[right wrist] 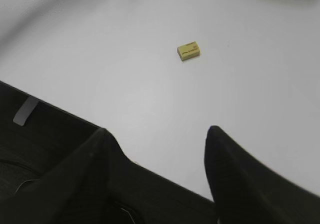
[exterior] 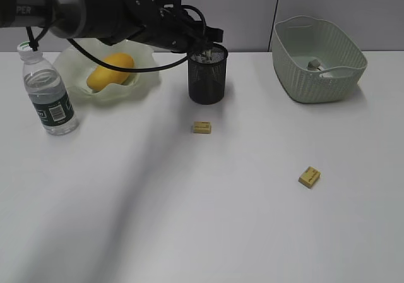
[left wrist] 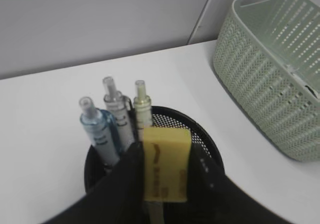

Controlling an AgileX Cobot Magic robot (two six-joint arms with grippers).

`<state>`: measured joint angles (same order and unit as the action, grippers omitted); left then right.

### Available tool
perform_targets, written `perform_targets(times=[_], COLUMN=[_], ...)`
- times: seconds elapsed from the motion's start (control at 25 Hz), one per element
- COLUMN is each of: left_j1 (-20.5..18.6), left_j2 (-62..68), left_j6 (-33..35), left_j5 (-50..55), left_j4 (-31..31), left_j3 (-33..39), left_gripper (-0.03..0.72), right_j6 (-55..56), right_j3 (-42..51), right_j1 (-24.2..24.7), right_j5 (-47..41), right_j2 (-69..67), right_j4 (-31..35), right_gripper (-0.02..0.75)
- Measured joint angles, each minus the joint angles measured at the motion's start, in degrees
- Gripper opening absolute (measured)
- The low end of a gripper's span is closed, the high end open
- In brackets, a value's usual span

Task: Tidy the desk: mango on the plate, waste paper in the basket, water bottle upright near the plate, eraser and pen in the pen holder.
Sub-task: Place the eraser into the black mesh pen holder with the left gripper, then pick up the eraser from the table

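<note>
a: eraser pinched upright in the left gripper, long axis vertical, right over the pen holder mouth beside three pens, toward the desk's back edge.

b: so straight down. right gripper?

a: spread wide, empty, another eraser ahead of it.

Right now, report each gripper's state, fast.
Left gripper: closed on a yellow eraser above the pen holder.
Right gripper: open, holding nothing, above the desk.
</note>
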<state>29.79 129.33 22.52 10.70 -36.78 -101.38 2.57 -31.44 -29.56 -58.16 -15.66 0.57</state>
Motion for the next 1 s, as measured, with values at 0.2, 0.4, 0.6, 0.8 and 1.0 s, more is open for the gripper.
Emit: perform_targets(times=[0.2, 0.4, 0.6, 0.8, 1.0], left_j1=[0.00, 0.00, 0.00, 0.00, 0.00], left_j2=[0.00, -0.42, -3.64, -9.63, -14.36], left_j6=[0.00, 0.00, 0.00, 0.00, 0.00], left_j5=[1.55, 1.94, 3.86, 14.08, 29.78], left_j4=[-0.22, -0.28, 1.49, 6.66, 12.95], left_j3=[-0.24, -0.26, -0.26, -0.38, -0.38], left_gripper=[0.299, 0.378, 0.386, 0.387, 0.387], right_j6=[0.00, 0.00, 0.00, 0.05, 0.05], right_j3=[0.00, 0.00, 0.02, 0.02, 0.02], right_j1=[0.00, 0.00, 0.00, 0.00, 0.00], right_j5=[0.00, 0.00, 0.00, 0.00, 0.00], right_j2=[0.00, 0.00, 0.00, 0.00, 0.00], right_j4=[0.00, 0.00, 0.00, 0.00, 0.00], right_gripper=[0.474, 0.474, 0.474, 0.474, 0.474])
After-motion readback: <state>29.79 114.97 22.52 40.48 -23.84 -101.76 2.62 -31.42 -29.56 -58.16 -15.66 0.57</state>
